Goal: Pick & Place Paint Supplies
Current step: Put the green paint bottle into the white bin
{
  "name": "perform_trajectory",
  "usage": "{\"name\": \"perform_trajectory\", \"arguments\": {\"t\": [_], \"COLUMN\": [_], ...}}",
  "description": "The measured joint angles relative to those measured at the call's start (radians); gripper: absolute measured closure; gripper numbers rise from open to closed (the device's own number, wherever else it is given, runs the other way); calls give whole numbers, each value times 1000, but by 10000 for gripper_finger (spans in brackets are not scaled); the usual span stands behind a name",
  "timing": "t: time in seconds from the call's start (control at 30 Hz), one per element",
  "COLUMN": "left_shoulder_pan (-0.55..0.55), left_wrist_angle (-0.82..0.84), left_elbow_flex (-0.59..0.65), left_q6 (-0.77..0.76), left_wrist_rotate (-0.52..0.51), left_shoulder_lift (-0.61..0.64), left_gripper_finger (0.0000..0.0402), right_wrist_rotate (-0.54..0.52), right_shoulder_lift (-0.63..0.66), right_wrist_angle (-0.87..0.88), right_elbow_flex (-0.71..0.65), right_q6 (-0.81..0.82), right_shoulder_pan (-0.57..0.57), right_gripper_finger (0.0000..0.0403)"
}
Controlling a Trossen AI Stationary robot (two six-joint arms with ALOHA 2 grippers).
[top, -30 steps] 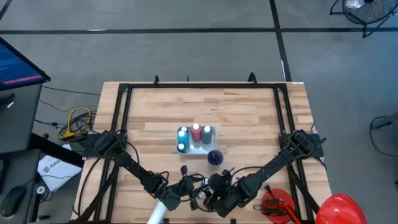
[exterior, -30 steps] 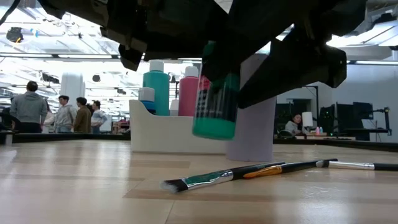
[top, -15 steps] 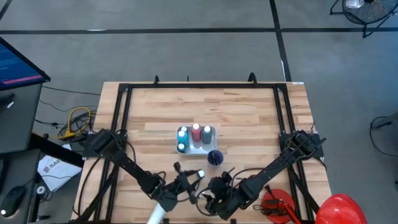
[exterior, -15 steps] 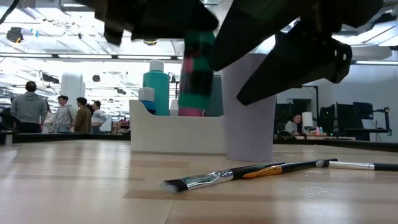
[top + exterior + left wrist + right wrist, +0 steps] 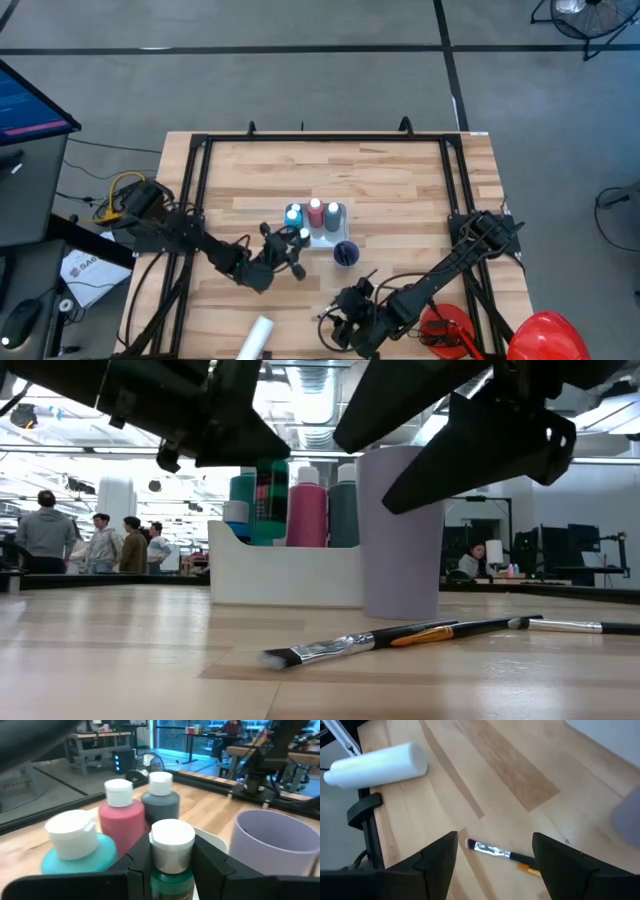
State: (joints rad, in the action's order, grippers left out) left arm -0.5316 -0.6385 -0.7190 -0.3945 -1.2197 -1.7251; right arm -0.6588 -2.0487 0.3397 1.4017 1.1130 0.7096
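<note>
A green paint bottle (image 5: 172,870) with a white cap (image 5: 303,235) is upright in my left gripper (image 5: 172,854), which is shut on it at the near left corner of the white caddy (image 5: 322,238). A teal (image 5: 72,847), a pink (image 5: 122,822) and a grey bottle (image 5: 160,805) stand in the caddy. Next to the caddy stands a purple cup (image 5: 346,253). Dark-handled brushes (image 5: 400,635) lie on the table in front of the cup. My right gripper (image 5: 494,837) hangs open over one brush (image 5: 492,850), near the front edge. My left gripper pinches the green bottle just under its white cap, at the shoulder (image 5: 172,879), one finger (image 5: 137,865) on each side. The fingers come about level from the table's near left. The bottle (image 5: 268,500) is upright and lifted clear of the table, next to the caddy's bottles.
A white bottle (image 5: 255,338) lies on its side at the table's front edge, left of my right gripper. At the front right are a red tool (image 5: 440,330) and a red dome (image 5: 545,335). People stand in the room beyond the table (image 5: 90,545).
My left gripper has carried the green bottle away from the near edge toward the caddy and somewhat up. The bottle, tilted before, now stands upright by the caddy's bottles.
</note>
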Motion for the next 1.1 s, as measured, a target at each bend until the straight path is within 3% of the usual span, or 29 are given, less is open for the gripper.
{"name": "perform_trajectory", "arguments": {"t": [0.53, 1.1], "left_shoulder_pan": [43, 44], "left_wrist_angle": [-117, -129], "left_elbow_flex": [-1, -4], "left_q6": [23, 27], "left_wrist_rotate": [42, 70], "left_shoulder_lift": [-133, -149], "left_gripper_finger": [316, 315], "right_wrist_rotate": [-21, -23], "right_shoulder_lift": [0, 0], "right_wrist_angle": [-6, -5], "right_elbow_flex": [0, 0], "right_q6": [-17, -40], "right_shoulder_pan": [4, 2], "right_gripper_finger": [154, 154]}}
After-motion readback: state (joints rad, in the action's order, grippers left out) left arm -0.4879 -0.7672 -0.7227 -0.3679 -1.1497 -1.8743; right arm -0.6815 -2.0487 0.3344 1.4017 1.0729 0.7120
